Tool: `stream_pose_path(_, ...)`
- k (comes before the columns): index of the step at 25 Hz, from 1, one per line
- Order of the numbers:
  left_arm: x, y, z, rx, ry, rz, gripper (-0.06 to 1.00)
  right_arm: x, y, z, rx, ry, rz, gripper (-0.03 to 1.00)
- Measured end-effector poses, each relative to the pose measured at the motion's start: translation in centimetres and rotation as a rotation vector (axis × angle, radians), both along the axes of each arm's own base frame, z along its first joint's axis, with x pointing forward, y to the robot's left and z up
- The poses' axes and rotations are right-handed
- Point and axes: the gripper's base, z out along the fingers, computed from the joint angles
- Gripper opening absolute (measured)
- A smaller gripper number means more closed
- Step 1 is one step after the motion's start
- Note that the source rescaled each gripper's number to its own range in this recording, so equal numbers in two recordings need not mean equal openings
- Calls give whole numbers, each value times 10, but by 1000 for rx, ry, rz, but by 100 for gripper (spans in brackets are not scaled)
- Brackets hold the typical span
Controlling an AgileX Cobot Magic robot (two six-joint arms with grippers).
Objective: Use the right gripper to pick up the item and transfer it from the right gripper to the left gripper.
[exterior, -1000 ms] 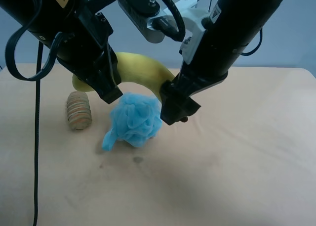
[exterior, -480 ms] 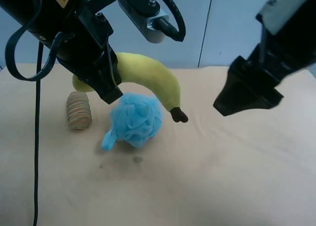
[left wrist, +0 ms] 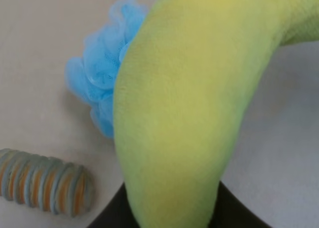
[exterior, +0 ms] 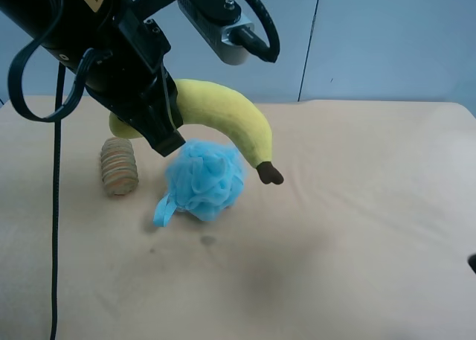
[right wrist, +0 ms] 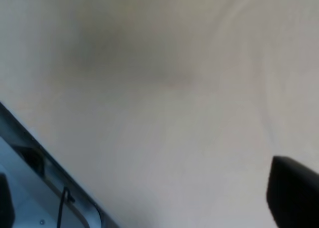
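The yellow plush banana hangs in the air over the blue pouf, its dark brown tip pointing down to the right. My left gripper, on the black arm with the trailing cable, is shut on the banana near its other end. In the left wrist view the banana fills the picture, with the black jaw showing just beneath it. My right gripper is open and empty above bare table, its fingertips at the picture's edges. It is all but out of the exterior high view.
The blue mesh bath pouf lies on the beige table right under the banana. It also shows in the left wrist view. The ribbed brown-orange striped oval stands to the pouf's left. A black cable hangs down at the left.
My right gripper has let go of the banana's tip end and pulled away to the right, out of the exterior high view. The left gripper still holds the banana in the same place.
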Motion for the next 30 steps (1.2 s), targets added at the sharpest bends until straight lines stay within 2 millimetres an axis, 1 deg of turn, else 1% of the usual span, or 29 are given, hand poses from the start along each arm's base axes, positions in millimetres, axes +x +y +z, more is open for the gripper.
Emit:
stream_pose_path(5,0,0,0,0,0,0,0,-29,-25,-28,88,-82,-16,100)
stream_pose_path(8,0,0,0,0,0,0,0,-37,-32,-44,151,-155,-17,100)
stream_pose_path(10,0,0,0,0,0,0,0,-40,-34,-50,183,-191,-16,100)
stream_pose_path(14,0,0,0,-1,0,1,0,-44,-37,-49,224,-238,-16,100)
stream_pose_path(24,1,-2,1,-22,-17,-4,0,-43,-38,-50,224,-241,-31,100)
stream_pose_path(27,3,-5,4,-58,-44,-14,0,-47,-41,-50,232,-273,-114,100)
stream_pose_path(30,3,-8,5,-91,-53,-18,0,-55,-46,-50,249,-341,-245,100)
